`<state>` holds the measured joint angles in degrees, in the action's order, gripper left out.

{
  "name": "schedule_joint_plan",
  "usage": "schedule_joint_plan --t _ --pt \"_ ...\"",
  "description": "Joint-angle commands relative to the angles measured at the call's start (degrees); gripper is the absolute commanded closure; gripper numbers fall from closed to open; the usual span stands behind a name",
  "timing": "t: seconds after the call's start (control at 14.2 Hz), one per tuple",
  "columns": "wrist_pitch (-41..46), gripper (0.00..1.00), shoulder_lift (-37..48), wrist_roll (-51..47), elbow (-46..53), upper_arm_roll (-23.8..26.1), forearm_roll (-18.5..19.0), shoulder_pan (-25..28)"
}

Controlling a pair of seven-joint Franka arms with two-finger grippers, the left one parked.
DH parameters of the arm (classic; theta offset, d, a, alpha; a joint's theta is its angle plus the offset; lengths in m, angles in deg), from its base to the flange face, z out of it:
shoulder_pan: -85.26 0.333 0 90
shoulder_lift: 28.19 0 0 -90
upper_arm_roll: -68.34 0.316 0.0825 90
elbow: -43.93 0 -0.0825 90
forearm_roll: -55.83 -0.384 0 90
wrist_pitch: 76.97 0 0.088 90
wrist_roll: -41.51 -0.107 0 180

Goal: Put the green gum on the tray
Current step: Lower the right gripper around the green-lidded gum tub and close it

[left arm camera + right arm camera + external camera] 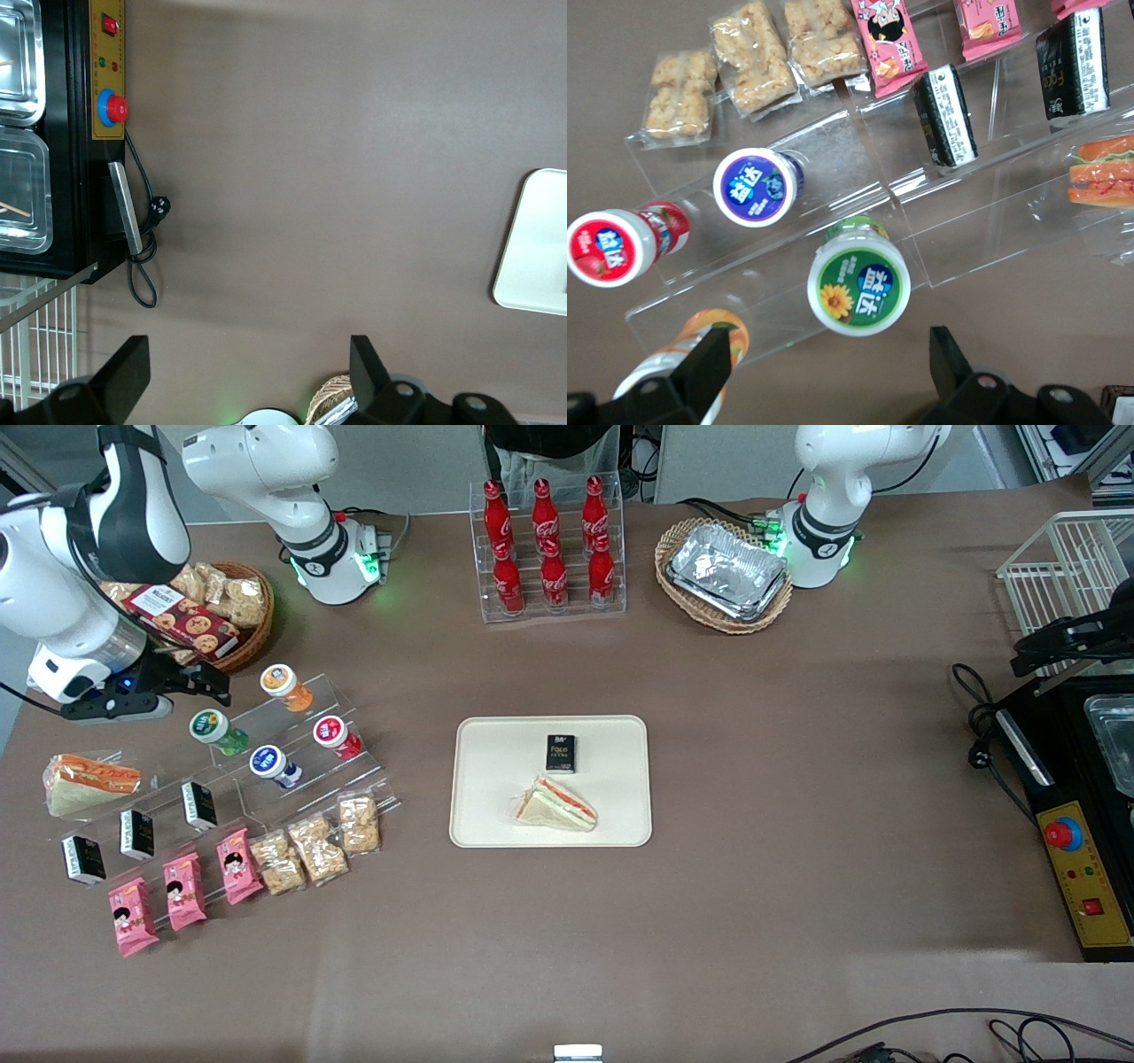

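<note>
The green gum [213, 729] [859, 288], a small green bottle with a white lid and a green label, lies on the clear stepped stand [292, 757] toward the working arm's end of the table. My gripper [209, 683] [828, 359] hovers open well above it, a little farther from the front camera, with nothing between its fingers [709, 359]. The cream tray [496, 762] [540, 257] lies flat at the table's middle, holding a black pack [561, 753] and a sandwich [556, 804].
On the same stand beside the green gum are an orange bottle [285, 687], a red one [335, 735] and a blue one [273, 765], with black packs and snack bags nearer the camera. A cookie basket [217, 607] stands close to the arm.
</note>
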<state>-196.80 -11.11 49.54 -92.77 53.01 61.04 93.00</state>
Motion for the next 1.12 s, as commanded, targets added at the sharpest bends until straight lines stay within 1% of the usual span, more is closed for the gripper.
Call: schedule_joint_plan --t 0.0,0.21,0.42,1.05 --pt "-2.95 0.0 -1.7 -0.56 -0.76 0.12 0.86 -0.88" --pt "-4.35 0.0 -2.84 -0.56 -1.11 0.03 0.86 -1.05" --pt "-6.46 0.0 -4.86 -0.47 -1.29 0.12 0.86 -2.46" --pt "-10.95 0.0 -8.2 -0.56 -1.2 0.21 0.33 -2.37"
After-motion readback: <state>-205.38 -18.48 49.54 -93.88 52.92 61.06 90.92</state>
